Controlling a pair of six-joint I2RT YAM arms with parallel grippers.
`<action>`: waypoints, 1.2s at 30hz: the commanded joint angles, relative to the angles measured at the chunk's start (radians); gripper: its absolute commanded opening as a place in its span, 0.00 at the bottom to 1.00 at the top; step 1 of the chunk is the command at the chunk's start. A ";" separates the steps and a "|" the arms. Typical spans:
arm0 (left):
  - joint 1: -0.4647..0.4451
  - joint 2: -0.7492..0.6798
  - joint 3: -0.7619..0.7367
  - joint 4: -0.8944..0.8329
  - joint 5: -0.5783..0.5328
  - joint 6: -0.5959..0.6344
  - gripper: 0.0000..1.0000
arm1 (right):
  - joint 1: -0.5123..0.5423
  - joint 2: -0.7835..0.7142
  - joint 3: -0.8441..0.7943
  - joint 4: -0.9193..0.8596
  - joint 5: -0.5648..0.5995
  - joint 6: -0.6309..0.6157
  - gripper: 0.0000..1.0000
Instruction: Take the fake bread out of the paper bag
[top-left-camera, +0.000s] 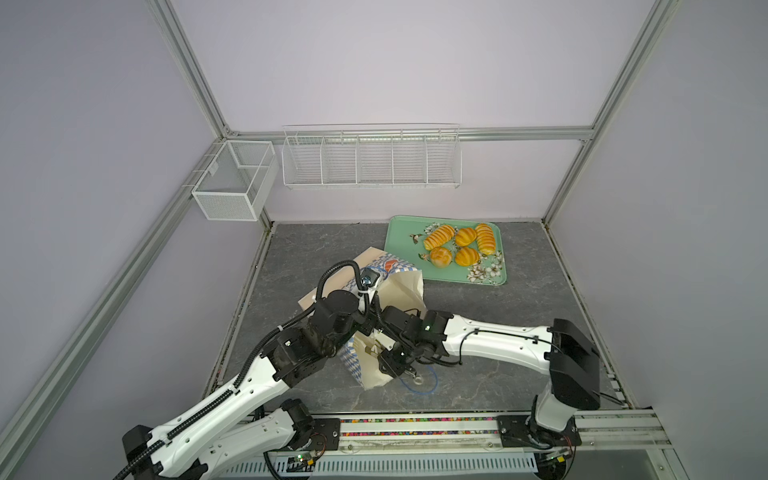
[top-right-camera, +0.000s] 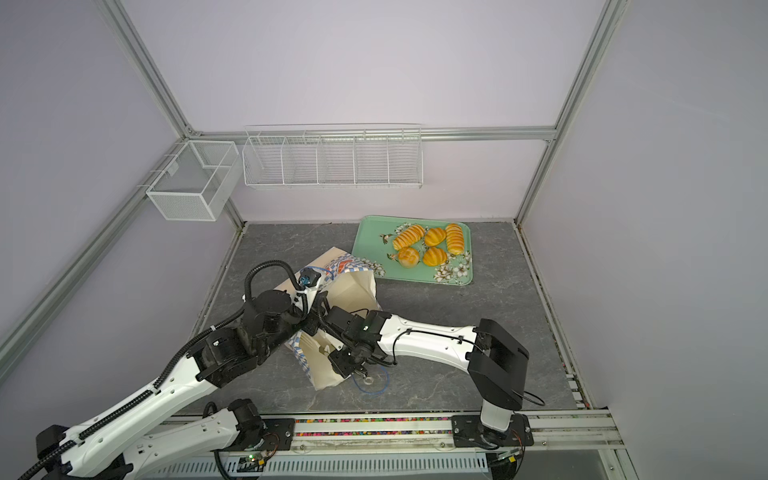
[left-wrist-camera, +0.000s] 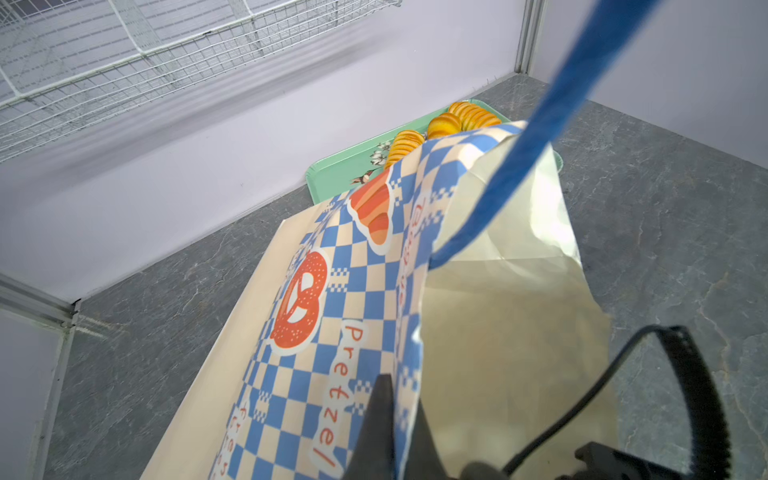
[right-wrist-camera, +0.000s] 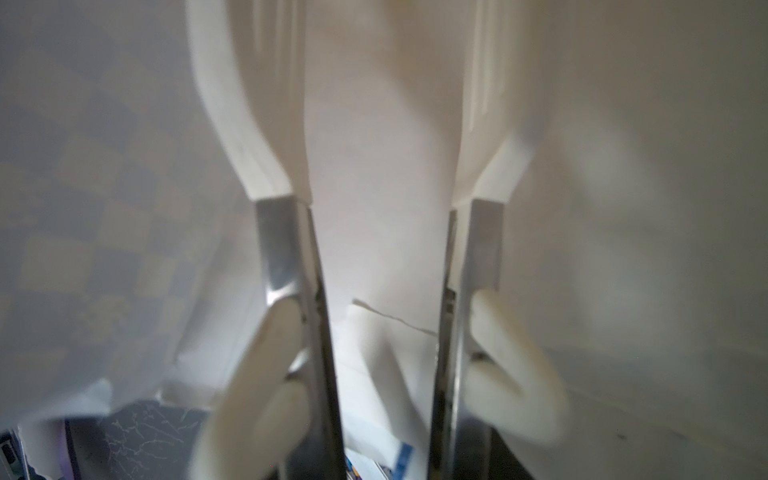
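At the lower edge of both top views the two arms stretched from their rail toward the middle of the grey worktop (top-left-camera: 478, 299). There the paper bag (top-left-camera: 401, 291) sat crumpled and tilted between them. At the bottom of the left wrist view, the left tool (left-wrist-camera: 397, 415) was pressed together on the bag's checkered edge, pinching the paper between its dark fingers (left-wrist-camera: 380, 415). The right tool (right-wrist-camera: 384, 316) had cream paper on every side in the right wrist view. Its white fingers (right-wrist-camera: 266, 374) clamped the outer faces of the two arms of the metal tongs (right-wrist-camera: 286, 249). Those arms stood apart, with their white tips further in against the paper. In a top view the tongs' ring end stuck out at lower centre, just beside a blue cord handle (top-left-camera: 434, 382) lying looped on the worktop. Further back, right of centre, the green tray (top-left-camera: 399, 249) lay flat near the bag's far end. It carried five pieces of fake bread (top-left-camera: 465, 237) clustered toward its right half, three in the far row and two in the near row. Some were long and ribbed, others round. Farthest off, a white wire rack (top-left-camera: 370, 162) hung on the back wall at upper centre, and a mesh basket (top-left-camera: 232, 183) was fixed to the frame at its left.
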 joint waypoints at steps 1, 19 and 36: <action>-0.031 0.014 0.033 0.086 0.125 -0.041 0.00 | -0.002 0.071 0.047 0.064 -0.048 -0.028 0.44; -0.031 0.051 0.059 0.092 0.214 -0.069 0.00 | -0.031 0.267 0.193 0.013 -0.018 -0.041 0.44; -0.031 0.076 0.083 0.003 0.150 -0.015 0.00 | -0.094 0.066 -0.027 0.143 0.093 -0.008 0.07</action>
